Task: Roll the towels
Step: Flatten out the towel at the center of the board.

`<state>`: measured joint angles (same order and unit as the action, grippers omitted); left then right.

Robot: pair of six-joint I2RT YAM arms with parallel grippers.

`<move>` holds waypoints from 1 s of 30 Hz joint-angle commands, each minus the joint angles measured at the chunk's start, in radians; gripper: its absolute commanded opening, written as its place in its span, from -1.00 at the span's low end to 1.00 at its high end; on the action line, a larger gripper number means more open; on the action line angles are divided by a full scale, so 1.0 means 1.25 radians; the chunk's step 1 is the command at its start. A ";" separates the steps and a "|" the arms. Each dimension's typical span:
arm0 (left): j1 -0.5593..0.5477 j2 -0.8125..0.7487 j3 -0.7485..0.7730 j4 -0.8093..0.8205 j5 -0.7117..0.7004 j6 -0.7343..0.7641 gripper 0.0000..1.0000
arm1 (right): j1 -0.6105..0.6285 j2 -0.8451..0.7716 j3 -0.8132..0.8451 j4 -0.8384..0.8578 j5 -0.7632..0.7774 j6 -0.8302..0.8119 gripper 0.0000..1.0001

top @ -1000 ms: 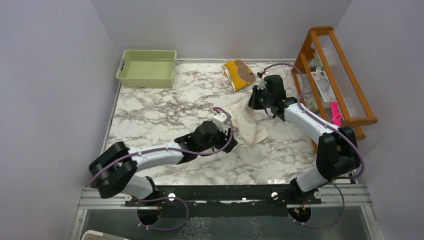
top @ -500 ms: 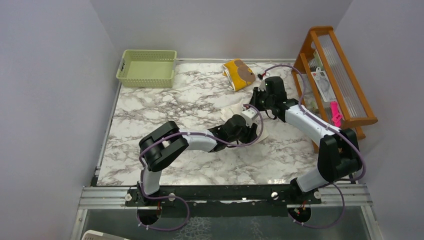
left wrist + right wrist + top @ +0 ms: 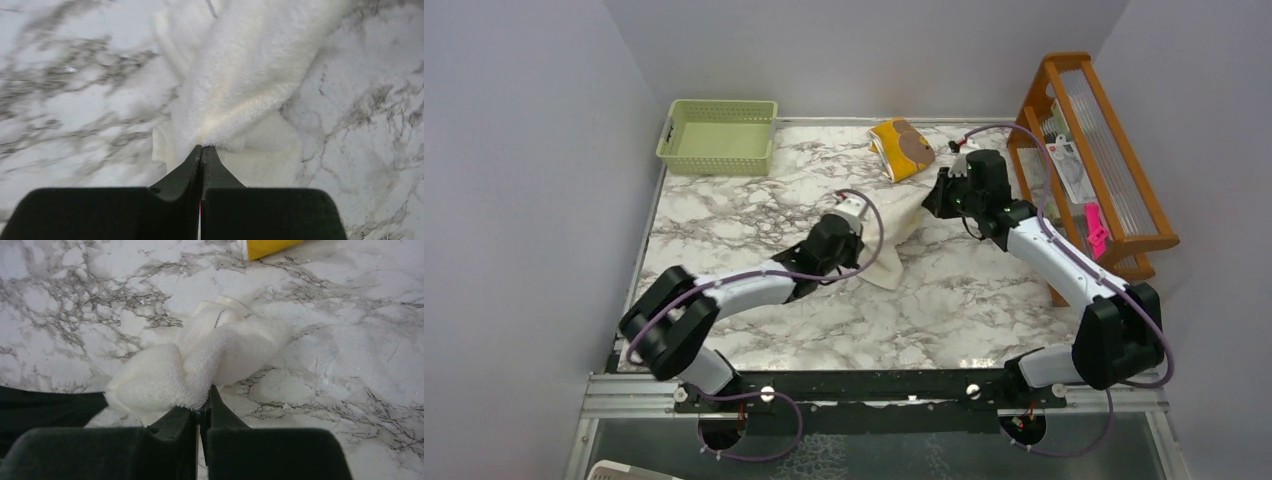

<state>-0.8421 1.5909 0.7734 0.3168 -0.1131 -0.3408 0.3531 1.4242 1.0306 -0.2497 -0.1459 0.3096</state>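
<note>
At table centre, top view: cream towel (image 3: 902, 222) slung between left gripper (image 3: 867, 256) and right gripper (image 3: 934, 196); mustard towel (image 3: 901, 148) apart, near the far edge. Left wrist: fingers (image 3: 185, 170) clenched on a towel fold. Right wrist: fingers (image 3: 175, 422) pinching the bunched corner; bare marble table (image 3: 724, 215) around.

Marble-veined desk (image 3: 724, 215), green basket (image 3: 719, 135) far left corner, mustard-yellow towel (image 3: 902, 148) far middle, cream-white towel (image 3: 896, 240) bunched near centre

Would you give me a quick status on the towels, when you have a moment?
Left fingers shut on cream towel. Right fingers shut on its other end. Yellow towel untouched. Nothing in the way.
</note>
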 commanded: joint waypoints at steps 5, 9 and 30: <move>0.049 -0.431 -0.018 -0.251 -0.175 0.103 -1.00 | -0.002 -0.166 0.033 -0.032 -0.143 -0.040 -0.98; 0.050 -0.588 0.024 -0.386 -0.234 0.121 -1.00 | 0.002 -0.218 0.049 -0.102 -0.219 -0.047 -0.98; 0.219 -0.277 0.208 -0.513 -0.263 0.201 -0.97 | -0.168 0.074 0.021 0.046 -0.423 0.203 -0.47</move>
<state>-0.6468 1.1378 0.8589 -0.3206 -0.4019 -0.1394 0.2176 1.3632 1.0256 -0.2520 -0.7025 0.4480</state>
